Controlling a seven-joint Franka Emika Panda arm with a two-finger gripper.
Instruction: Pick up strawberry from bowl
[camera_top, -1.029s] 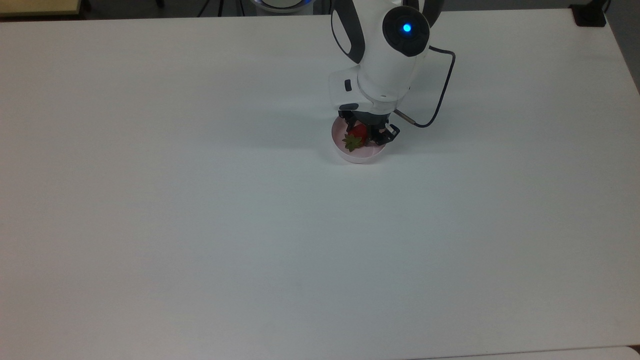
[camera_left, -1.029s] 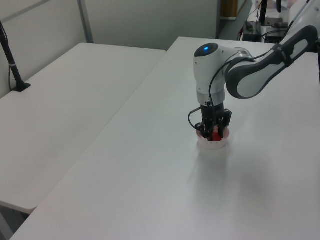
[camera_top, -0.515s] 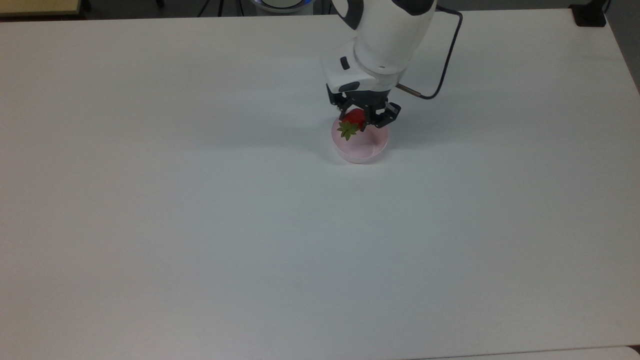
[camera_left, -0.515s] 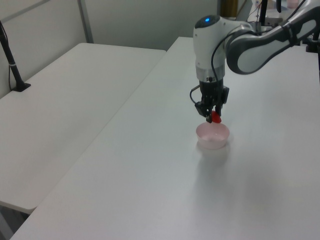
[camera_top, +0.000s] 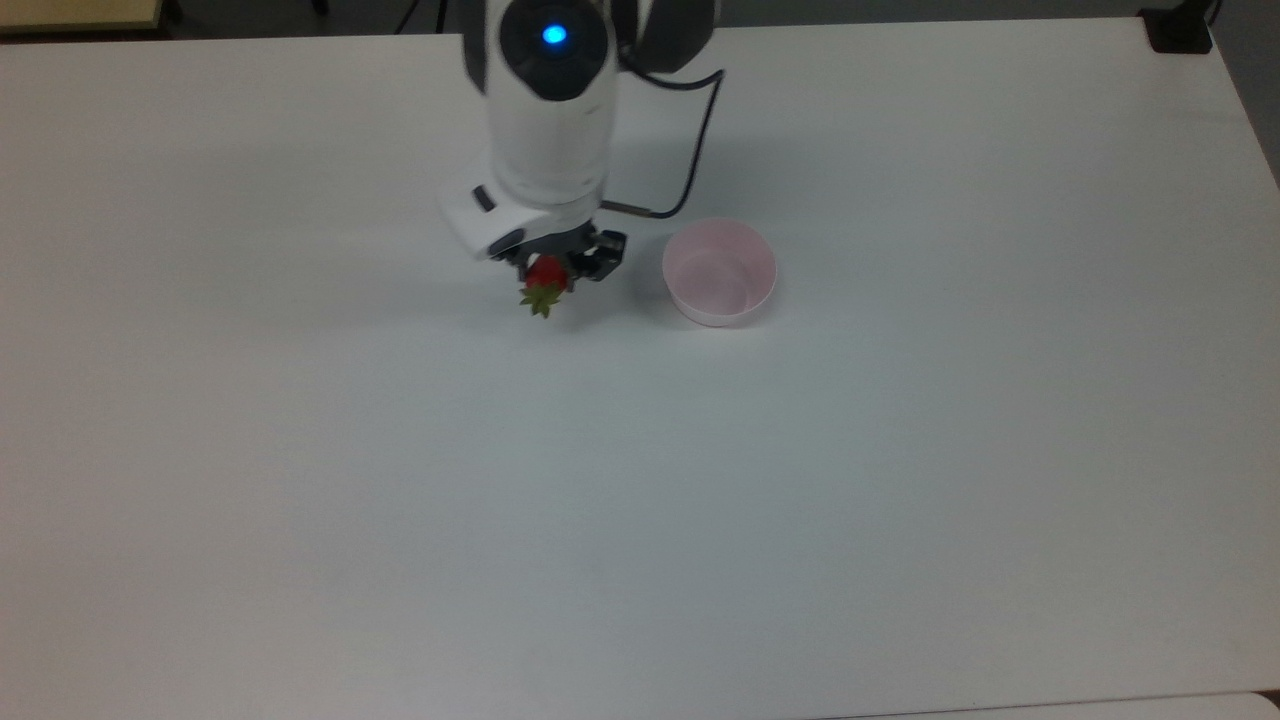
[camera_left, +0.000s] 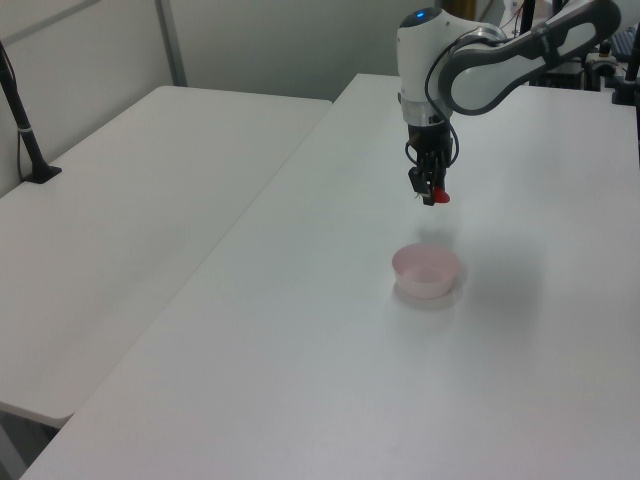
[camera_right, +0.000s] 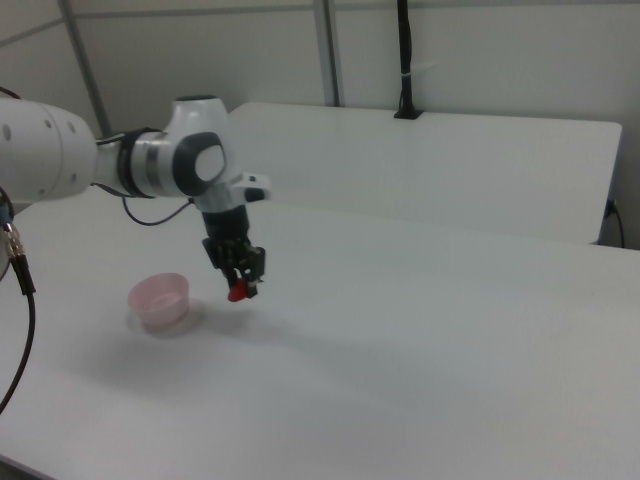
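Note:
The red strawberry (camera_top: 546, 275) with its green leafy cap hangs in the air, held between the black fingers of my gripper (camera_top: 553, 272), which is shut on it. In the left view the strawberry (camera_left: 438, 196) sits well above the table, beyond the bowl (camera_left: 427, 272). The pale pink bowl (camera_top: 720, 272) stands on the white table with nothing in it, to the top view's right of my gripper. In the right view my gripper (camera_right: 240, 285) holds the strawberry (camera_right: 236, 293) to the right of the bowl (camera_right: 160, 299).
The white table (camera_top: 640, 500) stretches wide around the bowl. A second white table (camera_left: 130, 200) stands beside it at the left view's left. A black post mount (camera_top: 1178, 30) sits at the top view's far right corner.
My gripper lifted the strawberry out of the bowl, then carried it toward the top view's left. The bowl stayed put.

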